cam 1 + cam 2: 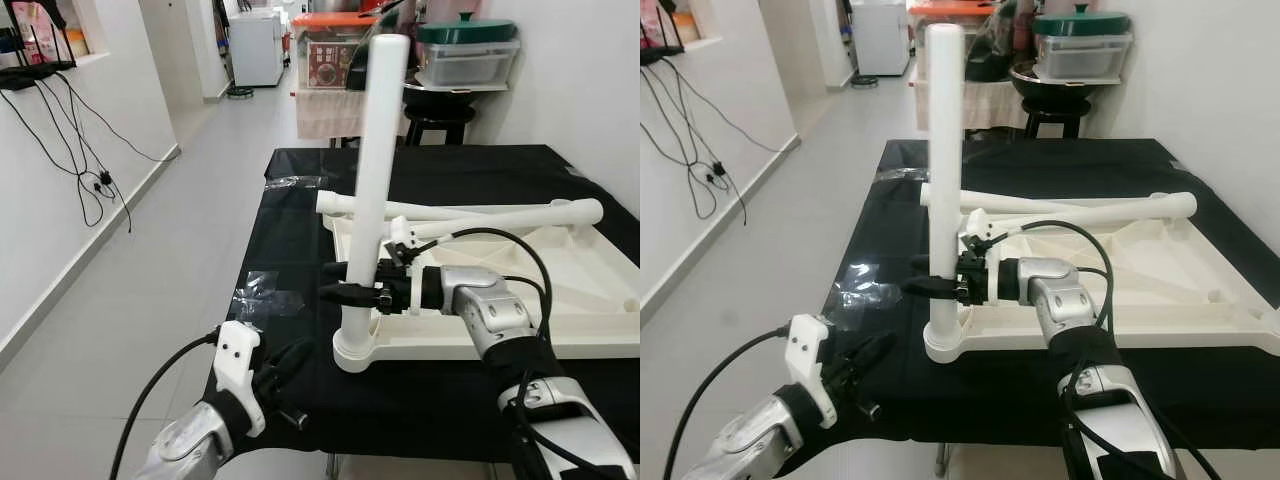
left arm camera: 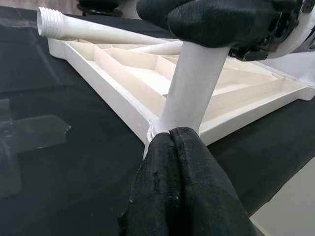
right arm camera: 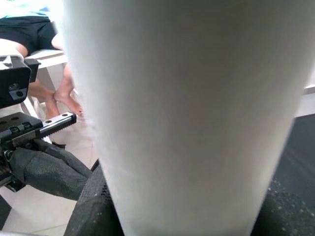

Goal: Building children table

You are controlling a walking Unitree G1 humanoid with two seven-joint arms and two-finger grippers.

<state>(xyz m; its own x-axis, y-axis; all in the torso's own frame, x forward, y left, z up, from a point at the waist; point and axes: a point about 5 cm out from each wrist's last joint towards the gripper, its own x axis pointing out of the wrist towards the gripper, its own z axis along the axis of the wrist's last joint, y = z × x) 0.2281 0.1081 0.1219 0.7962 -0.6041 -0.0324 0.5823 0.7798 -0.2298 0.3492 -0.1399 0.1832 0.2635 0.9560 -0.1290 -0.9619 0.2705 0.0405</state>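
Nearest, at lower left of the head views, the left tool (image 1: pixel 285 375) hovers with its two fingers pressed together, holding nothing, just short of the socket at the tabletop's (image 1: pixel 600 300) near corner. Centre frame, the right tool (image 1: pixel 345 283) is clamped on the one upright leg (image 1: pixel 375 170), which stands in that corner socket. Two more legs (image 1: pixel 480 213) lie across the upturned white tabletop, at centre right. All rests on a black-covered worktop (image 1: pixel 300 220). Beyond, upper centre, one stool (image 1: pixel 438 118) carries a dark wok.
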